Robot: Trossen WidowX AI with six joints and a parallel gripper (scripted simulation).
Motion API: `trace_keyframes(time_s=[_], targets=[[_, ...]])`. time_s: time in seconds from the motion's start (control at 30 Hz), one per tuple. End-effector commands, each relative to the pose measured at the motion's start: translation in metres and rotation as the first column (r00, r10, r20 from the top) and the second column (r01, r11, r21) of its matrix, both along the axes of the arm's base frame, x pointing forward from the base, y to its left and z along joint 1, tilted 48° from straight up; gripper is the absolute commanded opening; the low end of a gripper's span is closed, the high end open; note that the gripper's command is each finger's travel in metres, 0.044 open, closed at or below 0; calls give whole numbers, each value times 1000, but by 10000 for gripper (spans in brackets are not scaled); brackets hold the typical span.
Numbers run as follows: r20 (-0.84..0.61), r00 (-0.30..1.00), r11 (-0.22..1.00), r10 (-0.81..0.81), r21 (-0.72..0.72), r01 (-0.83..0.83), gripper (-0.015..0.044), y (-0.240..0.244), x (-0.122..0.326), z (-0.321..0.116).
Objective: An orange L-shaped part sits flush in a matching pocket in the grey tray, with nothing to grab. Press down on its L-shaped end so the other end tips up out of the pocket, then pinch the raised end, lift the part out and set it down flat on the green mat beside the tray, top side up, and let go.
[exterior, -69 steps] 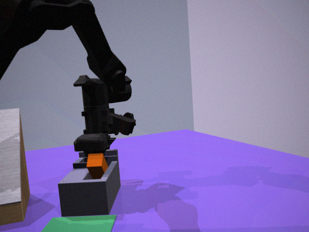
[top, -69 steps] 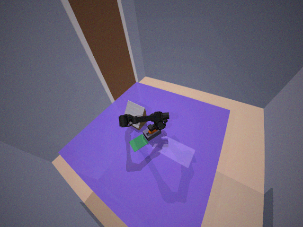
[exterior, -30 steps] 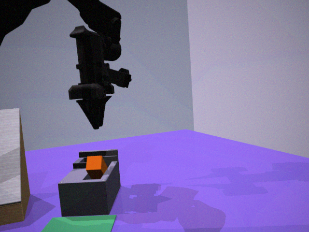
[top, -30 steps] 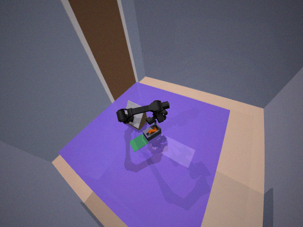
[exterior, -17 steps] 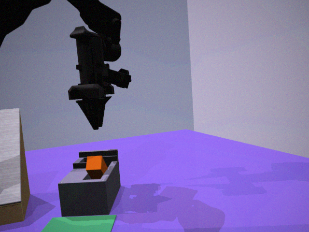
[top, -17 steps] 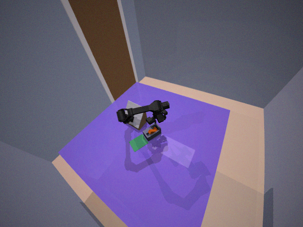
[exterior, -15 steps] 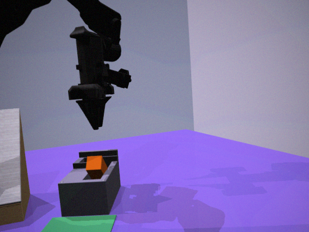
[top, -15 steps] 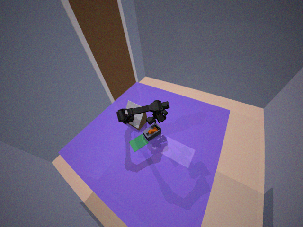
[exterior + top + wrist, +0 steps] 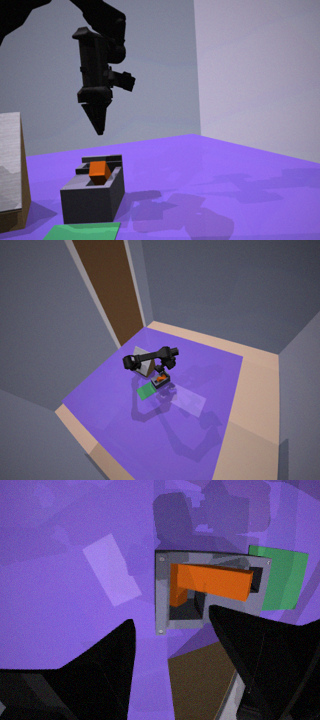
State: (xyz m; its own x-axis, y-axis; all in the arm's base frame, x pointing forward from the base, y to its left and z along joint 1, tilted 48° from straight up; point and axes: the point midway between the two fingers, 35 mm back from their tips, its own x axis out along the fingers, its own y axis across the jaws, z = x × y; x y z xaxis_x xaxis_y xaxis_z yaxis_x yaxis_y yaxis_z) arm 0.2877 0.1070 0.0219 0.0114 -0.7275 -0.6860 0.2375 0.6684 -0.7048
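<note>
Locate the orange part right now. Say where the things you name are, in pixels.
The orange part [image 9: 161, 378] [image 9: 98, 169] [image 9: 215, 581] is in the grey tray [image 9: 158, 386] [image 9: 86, 205] [image 9: 162, 592], its end nearer the green mat [image 9: 146, 391] [image 9: 85, 231] [image 9: 285, 577] tipped up; in the exterior view, that's left of centre, below the raised pincer [image 9: 162, 370] [image 9: 100, 133] [image 9: 171, 618].
</note>
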Motion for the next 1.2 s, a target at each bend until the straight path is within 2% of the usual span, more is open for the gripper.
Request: trace_keyframes(time_s=[0.0, 0.17, 0.3, 0.4, 0.43, 0.83, 1.17], targets=[[-173, 972, 987, 160, 8, -161, 280, -10, -3, 13], [-480, 761, 890, 436, 109, -442, 280, -26, -9, 31], [-654, 471, 758, 592, 253, -601, 280, -38, -15, 45], [-723, 224, 646, 653, 377, -664, 280, -47, -20, 55], [-730, 179, 625, 660, 400, -670, 280, -49, -21, 56], [-732, 164, 618, 661, 408, -672, 280, -50, -21, 56], [-733, 164, 618, 661, 407, -672, 280, -72, -21, 36]])
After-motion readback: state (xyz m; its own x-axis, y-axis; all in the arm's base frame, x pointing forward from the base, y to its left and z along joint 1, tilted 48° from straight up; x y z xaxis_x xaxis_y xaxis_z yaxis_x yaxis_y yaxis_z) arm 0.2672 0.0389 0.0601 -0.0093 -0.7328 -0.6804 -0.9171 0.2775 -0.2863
